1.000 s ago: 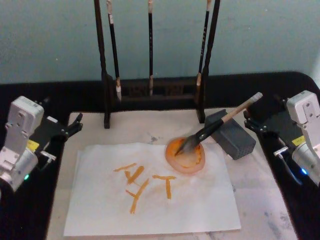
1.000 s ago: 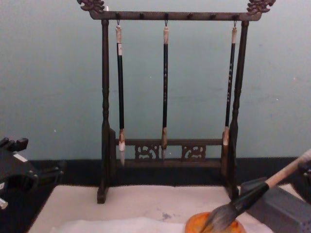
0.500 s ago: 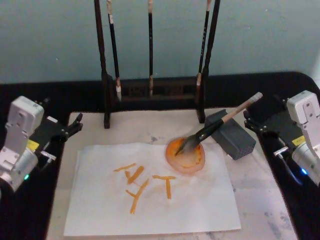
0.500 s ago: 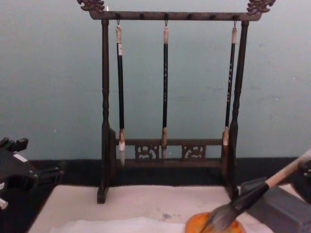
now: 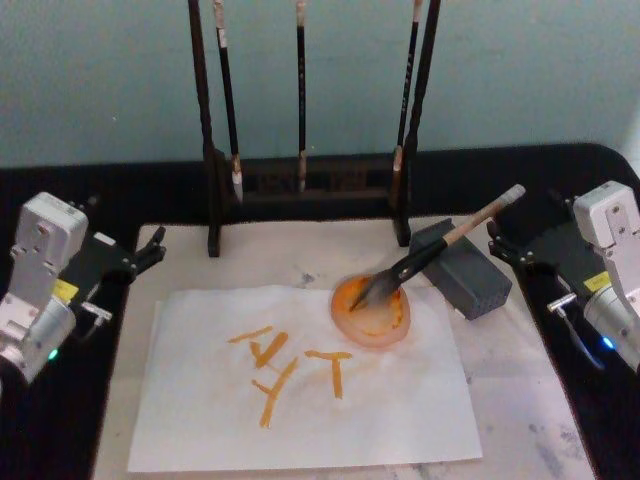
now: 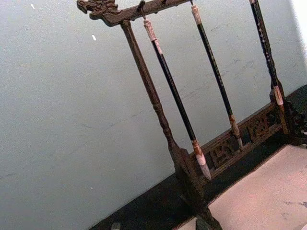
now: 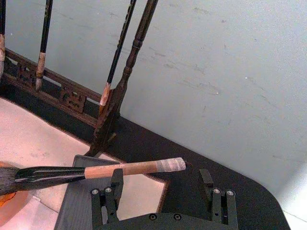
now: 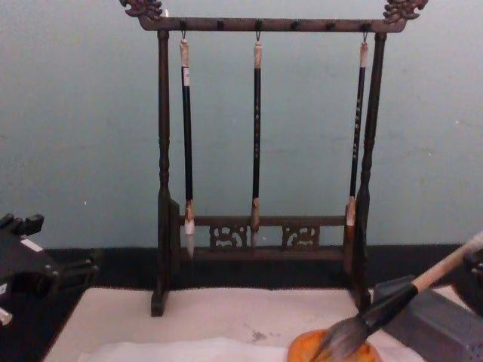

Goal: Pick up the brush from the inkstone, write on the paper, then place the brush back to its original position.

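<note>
Lying tuft-left across the worktop, the brush (image 5: pixel 437 245) aimed its handle end at the nearby right gripper (image 7: pixel 160 178), jaws open and empty; left gripper (image 5: pixel 148 252) sat well apart.

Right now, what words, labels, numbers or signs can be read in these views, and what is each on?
"T": orange mark on the paper, right-hand side.
Orange strokes left of it: no sure letter.
Yellow stickers on the parked left gripper and right gripper: too small to read.
Pale marks on the hanging thin brushes: too blurred to read.
</note>
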Robot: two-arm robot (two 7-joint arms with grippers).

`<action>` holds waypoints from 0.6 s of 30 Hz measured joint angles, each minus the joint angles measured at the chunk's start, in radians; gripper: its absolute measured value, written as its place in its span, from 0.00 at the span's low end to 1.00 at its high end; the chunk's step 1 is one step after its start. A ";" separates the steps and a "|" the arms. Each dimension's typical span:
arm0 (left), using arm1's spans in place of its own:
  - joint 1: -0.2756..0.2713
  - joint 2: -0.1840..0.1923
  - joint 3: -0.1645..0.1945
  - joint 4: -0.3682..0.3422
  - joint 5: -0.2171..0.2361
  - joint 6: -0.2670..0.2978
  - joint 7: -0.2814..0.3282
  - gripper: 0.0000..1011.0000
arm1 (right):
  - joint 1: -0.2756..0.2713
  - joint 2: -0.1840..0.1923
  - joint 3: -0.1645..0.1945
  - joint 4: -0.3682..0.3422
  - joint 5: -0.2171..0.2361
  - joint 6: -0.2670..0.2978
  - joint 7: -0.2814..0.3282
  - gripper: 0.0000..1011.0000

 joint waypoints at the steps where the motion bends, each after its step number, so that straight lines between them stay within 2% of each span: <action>1: 0.000 0.000 0.000 0.000 0.000 0.000 0.000 1.00 | 0.000 0.000 0.000 0.000 0.000 0.000 0.000 0.99; 18: 0.000 0.000 0.000 0.000 0.000 0.000 0.000 1.00 | 0.000 0.000 0.000 0.000 0.000 0.000 0.000 0.99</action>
